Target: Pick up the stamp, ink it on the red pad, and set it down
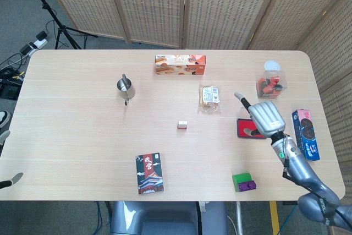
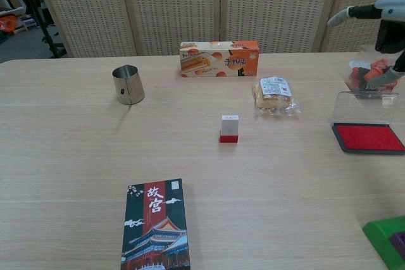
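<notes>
The stamp (image 1: pixel 182 125), a small white block with a red base, stands upright near the table's middle (image 2: pixel 229 128). The red ink pad (image 2: pixel 368 137) lies to its right with its clear lid tilted up behind it. In the head view my right hand (image 1: pixel 265 116) hovers over the pad (image 1: pixel 241 127), hiding most of it, back toward the camera and fingers spread, holding nothing. The chest view catches this hand (image 2: pixel 387 12) at the top right, well above the table. Only two fingertips of my left hand (image 1: pixel 4 136) show, spread apart at the left edge and far from the stamp.
A biscuit box (image 1: pixel 180 64) lies at the back, a metal cup (image 1: pixel 125 86) back left, and a wrapped snack (image 1: pixel 210 97) beside the pad. There is a clear tub (image 1: pixel 269 83) at back right, a blue packet (image 1: pixel 307 135) at the right edge, a dark printed box (image 1: pixel 149 173) at the front, and a green-purple block (image 1: pixel 244 182).
</notes>
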